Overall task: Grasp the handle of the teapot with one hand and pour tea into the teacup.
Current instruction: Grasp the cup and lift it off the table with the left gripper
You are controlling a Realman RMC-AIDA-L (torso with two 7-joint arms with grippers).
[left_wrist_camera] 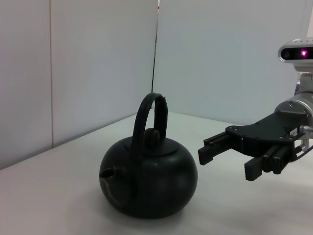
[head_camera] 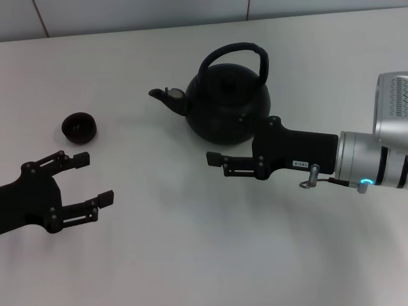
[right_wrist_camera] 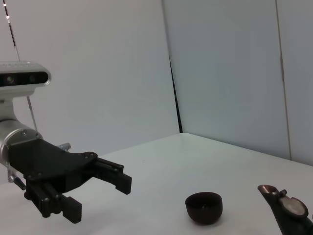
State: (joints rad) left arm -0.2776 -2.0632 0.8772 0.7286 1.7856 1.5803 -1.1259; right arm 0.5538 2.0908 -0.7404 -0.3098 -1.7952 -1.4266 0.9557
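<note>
Two grippers are over the white table [head_camera: 191, 255], both with fingers spread and holding nothing. The right gripper [head_camera: 215, 162] hangs just in front of the teapot [head_camera: 226, 102], below its arched handle [head_camera: 233, 54] and not touching it. The left gripper [head_camera: 89, 182] waits near the teacup [head_camera: 78, 127], which stands well apart from the spout.

Black pieces on a plain white counter [head_camera: 191, 255].
Round-bellied matte black teapot [head_camera: 226, 105]; tiny dark brown-black teacup [head_camera: 78, 127]; all-black left end effector [head_camera: 89, 180]; black right end effector [head_camera: 213, 159] on silver-white arm, blue-green light.
</note>
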